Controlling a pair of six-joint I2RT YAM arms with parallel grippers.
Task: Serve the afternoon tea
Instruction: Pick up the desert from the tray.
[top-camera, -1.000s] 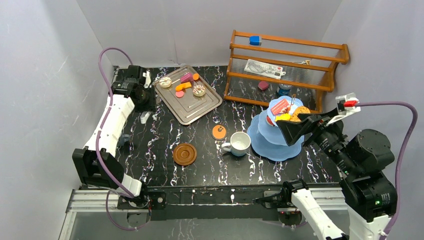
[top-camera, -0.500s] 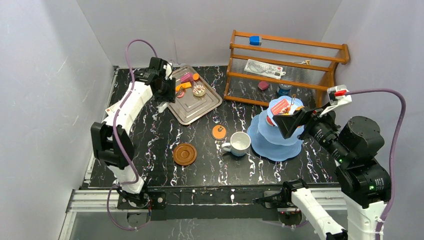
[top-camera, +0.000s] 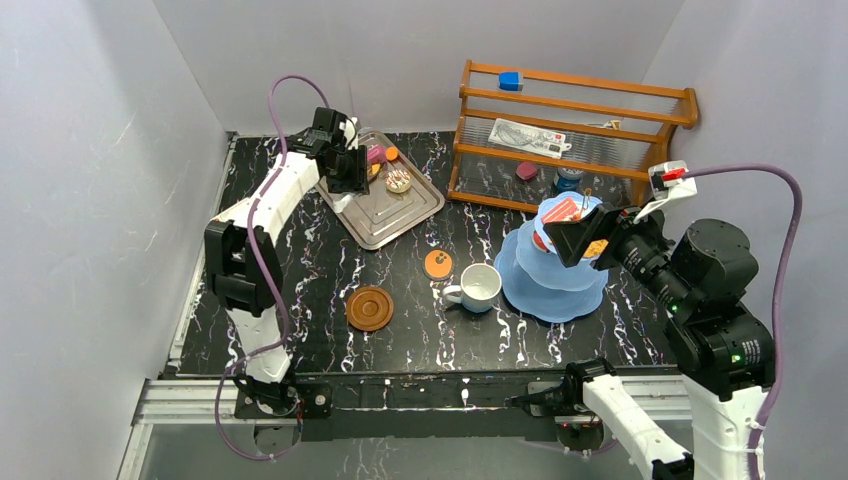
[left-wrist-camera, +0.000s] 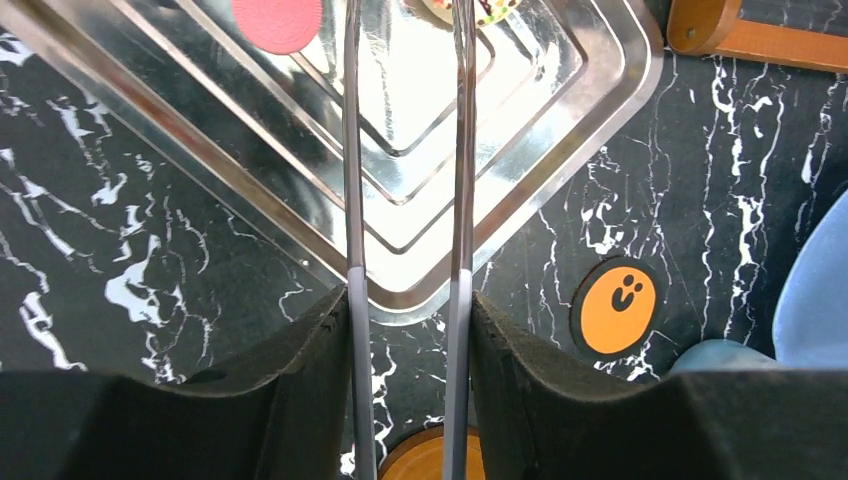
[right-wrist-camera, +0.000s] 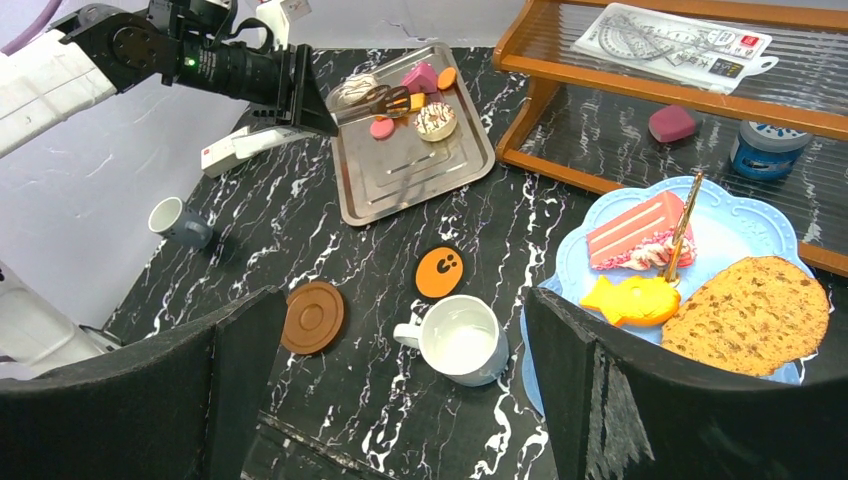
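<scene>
**Black marble counter (top-camera: 320, 270) in a grey-walled cell: pastry transfer from tray to stand.**

The light-blue three-tier stand (top-camera: 545, 300) sits on my right, its top tier bearing a pink cake slice (right-wrist-camera: 638, 232) and a large cookie (right-wrist-camera: 750, 315). The silver tray (top-camera: 385, 210) lies at the far left with a donut (right-wrist-camera: 436, 119) and small cakes, so my left pincer (left-wrist-camera: 408, 300) is clamped on the metal tongs (left-wrist-camera: 353, 150), whose tips reach over those pastries. My right pincer (right-wrist-camera: 400, 300) hangs above the stand, jaws spread wide and holding nothing. The white mug (top-camera: 480, 286) stands just beside the stand, apart from the brown saucer (top-camera: 369, 308); I judge that pairing not yet done. The grey mug (right-wrist-camera: 178, 222) waits near the left edge.
</scene>
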